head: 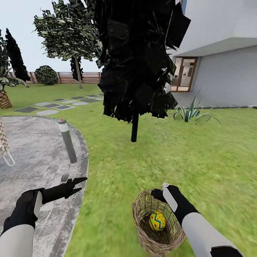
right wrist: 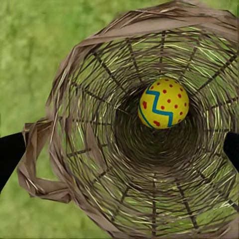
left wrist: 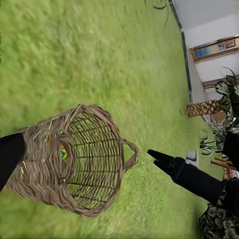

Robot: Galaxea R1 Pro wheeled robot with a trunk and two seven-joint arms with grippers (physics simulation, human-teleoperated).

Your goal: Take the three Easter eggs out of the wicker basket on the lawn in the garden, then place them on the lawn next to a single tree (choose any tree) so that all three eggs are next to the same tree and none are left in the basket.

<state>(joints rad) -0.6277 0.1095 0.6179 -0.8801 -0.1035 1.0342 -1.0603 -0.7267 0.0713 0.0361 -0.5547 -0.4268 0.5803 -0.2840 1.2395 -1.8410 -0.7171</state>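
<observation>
Easter egg point(right wrist: 163, 103) alone in the wicker basket point(head: 142, 210), right tool above the rim.

Left to right: the left tool point(head: 79, 184) hangs over the paved edge with its fingers spread and nothing between them, well apart from the basket on the lawn point(head: 200, 157). Straight below the right tool point(head: 161, 191), whose fingers I cannot tell as spread or pressed, one yellow egg lies at the basket's bottom. I judge the egg hard, smooth and rounded, light, and liable to slip from a narrow pinch, so it is best taken across its widest middle. The woven wall looks stiff yet light, and could tip if nudged.
</observation>
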